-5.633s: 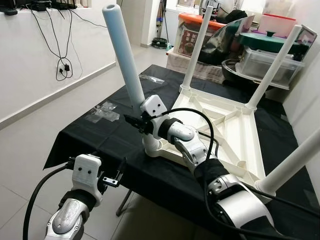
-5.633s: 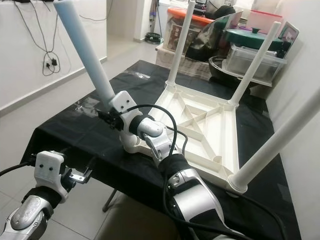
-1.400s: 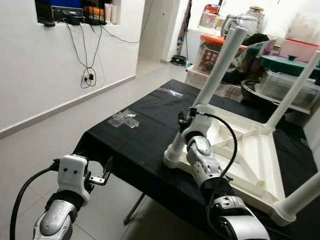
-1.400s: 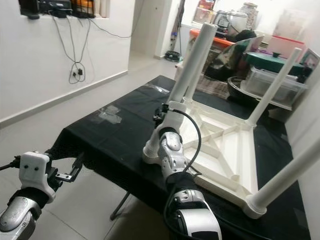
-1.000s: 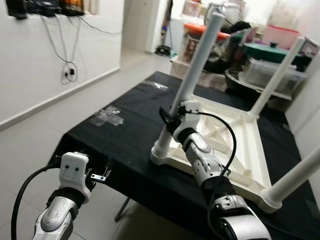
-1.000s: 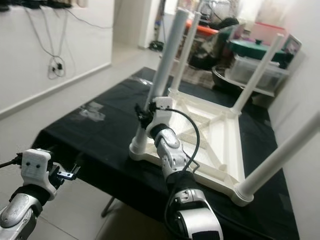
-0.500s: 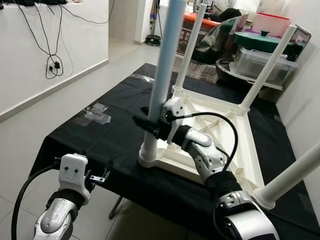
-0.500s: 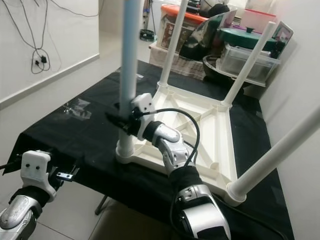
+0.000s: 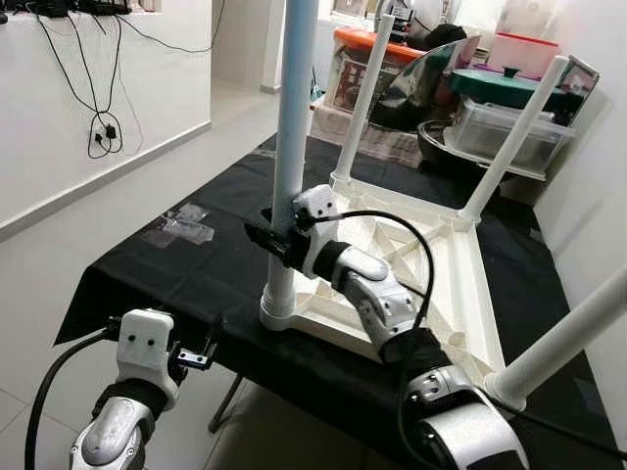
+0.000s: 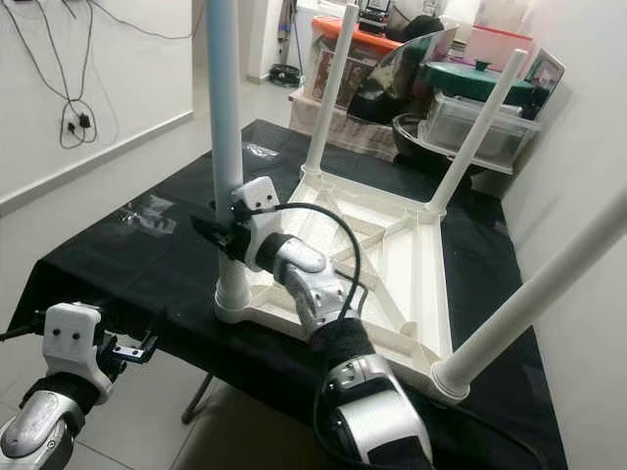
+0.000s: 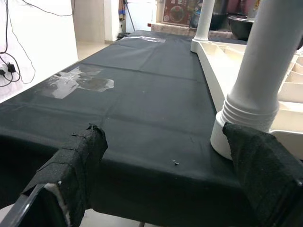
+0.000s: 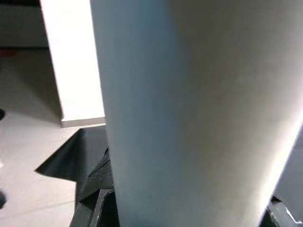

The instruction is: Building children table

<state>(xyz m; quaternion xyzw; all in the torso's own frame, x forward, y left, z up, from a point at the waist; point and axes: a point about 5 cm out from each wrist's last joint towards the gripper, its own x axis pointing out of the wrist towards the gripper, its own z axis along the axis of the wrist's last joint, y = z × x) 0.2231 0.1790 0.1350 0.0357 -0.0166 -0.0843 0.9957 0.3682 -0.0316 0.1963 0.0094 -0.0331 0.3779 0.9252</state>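
- The right pincer (image 9: 266,235) is clamping the pale leg (image 9: 292,117) low, above its corner socket on the upturned white table (image 9: 460,284).
- The leg is looking light, stiff and smooth, so gripping near the base is suiting it.
- The left pincer (image 11: 165,187) is hanging apart off the black surface (image 9: 186,264).

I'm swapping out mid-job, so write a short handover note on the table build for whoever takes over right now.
Right gripper: shut on the near-left leg, low on the leg, which stands about upright in its corner socket.
Left gripper: open, idle, at the black table's near edge.
Upturned white tabletop lies on the black table; three other legs stand in their corners.
Left: pull the held leg out of its corner socket.
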